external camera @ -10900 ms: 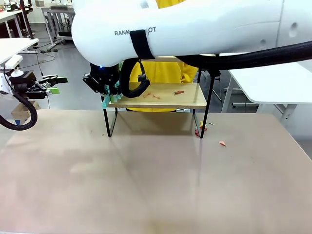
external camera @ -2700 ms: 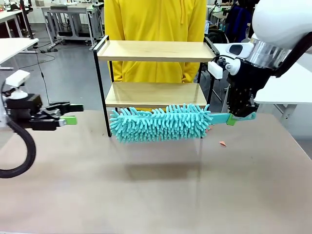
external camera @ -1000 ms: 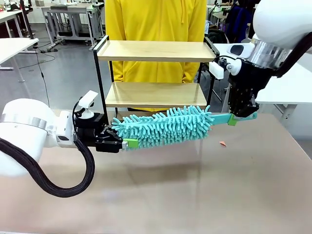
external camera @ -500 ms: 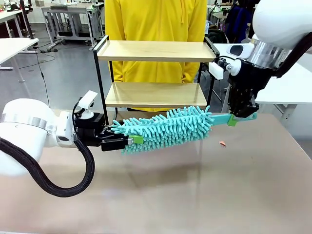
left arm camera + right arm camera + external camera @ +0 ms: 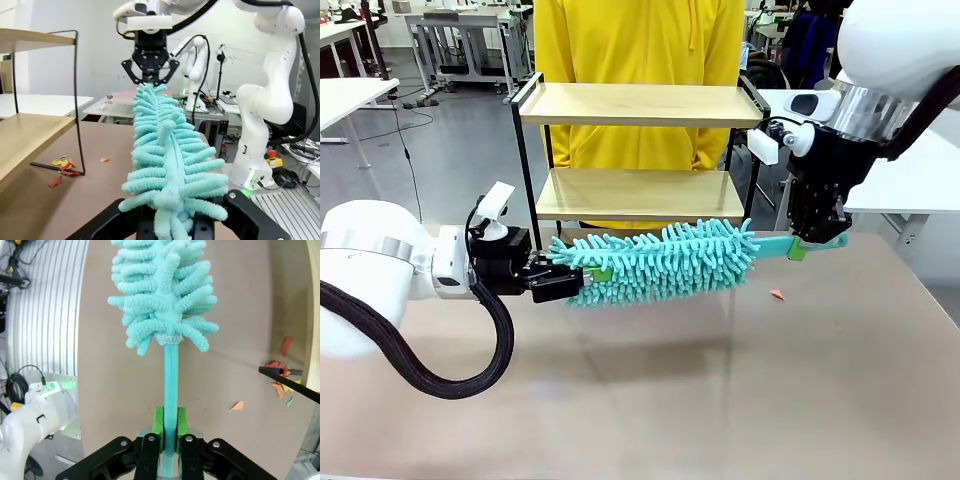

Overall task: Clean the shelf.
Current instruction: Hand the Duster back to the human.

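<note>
Above brown table (image 5: 650, 400) before shelf (image 5: 638, 105): teal duster (image 5: 655, 262) clamped by left gripper (image 5: 582, 284) (head end) and right gripper (image 5: 812, 243) (handle).

- No legible text, label, brand, number or sign in the front view, the left wrist view or the right wrist view.
</note>
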`<action>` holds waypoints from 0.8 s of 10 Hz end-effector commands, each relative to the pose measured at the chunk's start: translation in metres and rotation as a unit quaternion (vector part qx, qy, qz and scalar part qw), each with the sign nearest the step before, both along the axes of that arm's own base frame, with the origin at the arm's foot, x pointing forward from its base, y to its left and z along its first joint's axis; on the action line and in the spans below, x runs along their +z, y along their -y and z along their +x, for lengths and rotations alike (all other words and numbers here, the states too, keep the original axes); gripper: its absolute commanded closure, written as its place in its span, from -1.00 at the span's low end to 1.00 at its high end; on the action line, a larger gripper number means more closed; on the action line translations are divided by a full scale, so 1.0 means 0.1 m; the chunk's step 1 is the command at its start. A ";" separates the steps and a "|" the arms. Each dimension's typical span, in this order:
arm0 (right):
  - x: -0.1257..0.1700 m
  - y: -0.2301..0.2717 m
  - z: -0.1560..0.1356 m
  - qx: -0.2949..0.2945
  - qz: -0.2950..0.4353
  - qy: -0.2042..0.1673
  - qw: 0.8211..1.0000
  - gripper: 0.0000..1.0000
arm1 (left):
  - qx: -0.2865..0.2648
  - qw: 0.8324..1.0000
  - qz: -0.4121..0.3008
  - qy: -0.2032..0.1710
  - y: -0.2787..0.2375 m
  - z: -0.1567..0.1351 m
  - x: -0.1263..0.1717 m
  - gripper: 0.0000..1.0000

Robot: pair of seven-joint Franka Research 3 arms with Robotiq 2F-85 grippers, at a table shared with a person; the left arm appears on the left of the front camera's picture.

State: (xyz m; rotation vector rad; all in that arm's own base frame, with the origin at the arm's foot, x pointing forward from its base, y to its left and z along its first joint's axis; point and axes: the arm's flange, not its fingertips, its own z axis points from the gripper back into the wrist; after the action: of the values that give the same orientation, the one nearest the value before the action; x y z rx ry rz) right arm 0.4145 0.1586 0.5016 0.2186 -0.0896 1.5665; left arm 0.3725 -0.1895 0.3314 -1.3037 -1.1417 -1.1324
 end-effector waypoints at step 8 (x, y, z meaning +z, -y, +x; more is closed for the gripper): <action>0.52 0.96 -0.11 -0.037 0.233 -0.049 0.971 -1.00 | -0.014 1.000 0.009 0.002 0.02 -0.03 0.00 1.00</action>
State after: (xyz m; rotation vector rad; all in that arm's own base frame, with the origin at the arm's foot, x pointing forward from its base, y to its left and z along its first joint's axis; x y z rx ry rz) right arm 0.4005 0.0825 0.5510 0.5370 -0.3275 1.4517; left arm 0.3702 -0.1916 0.3280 -1.3053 -1.1163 -1.1562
